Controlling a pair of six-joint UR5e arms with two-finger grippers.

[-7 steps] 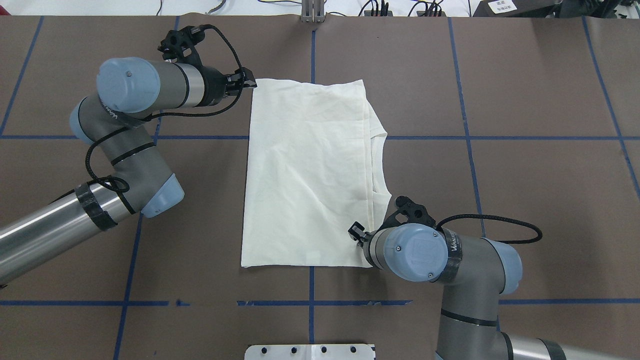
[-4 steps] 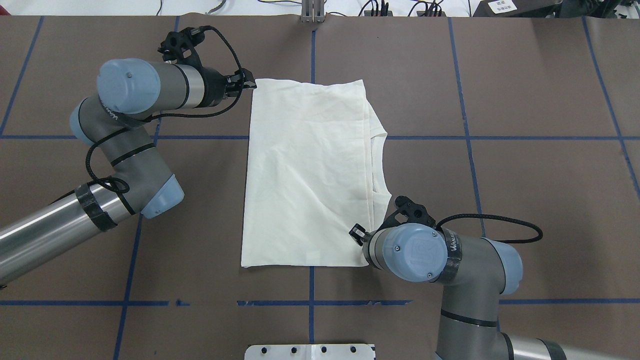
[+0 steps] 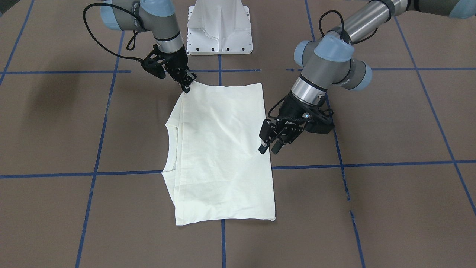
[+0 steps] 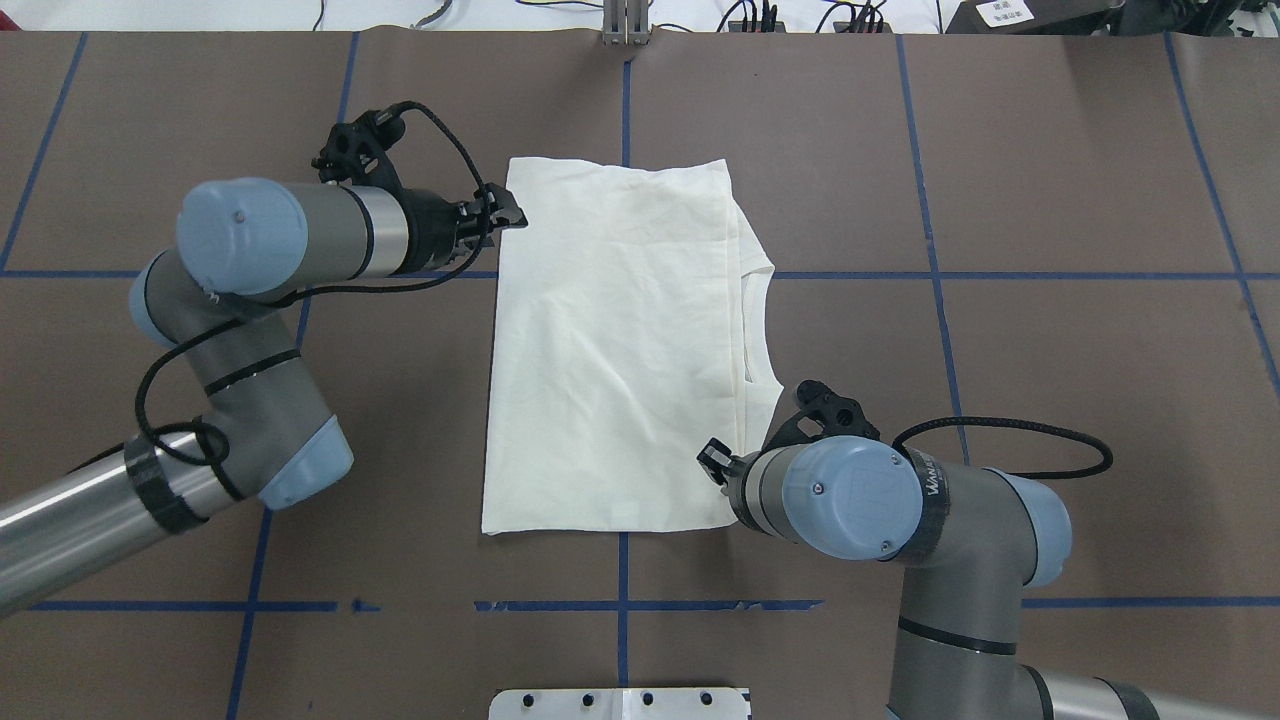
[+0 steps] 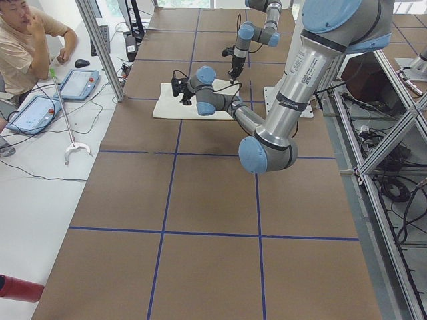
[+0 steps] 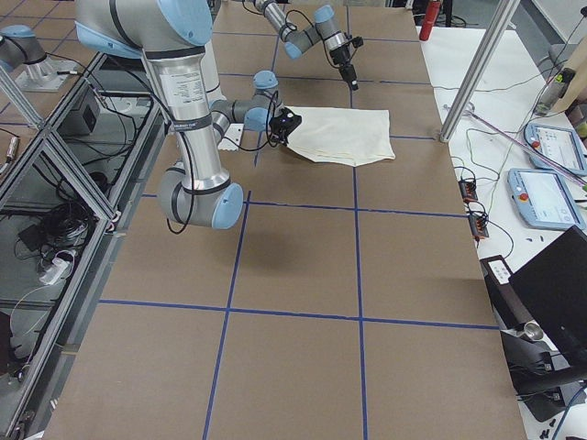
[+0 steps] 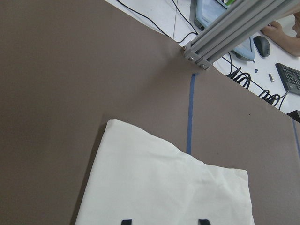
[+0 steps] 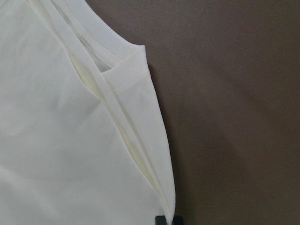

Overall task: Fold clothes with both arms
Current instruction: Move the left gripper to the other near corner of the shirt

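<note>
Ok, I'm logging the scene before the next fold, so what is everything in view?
T-shirt: one, cream, folded flat mid-table, neckline towards the robot's right.
table: one, brown, under everything.
tape lines: several, blue, a grid on the table.
pedestal base: one, white, at the robot's edge of the table.
bench: one, white, along the table's far side.
pendants: two, grey with blue screens, on the bench.
person: one, beige top, seated at the bench.
left arm: one, silver-grey, light-blue caps.
left gripper: black, open, by the T-shirt's left edge.
right arm: one, same colours.
right gripper: black, shut on the T-shirt's near right corner.
</note>
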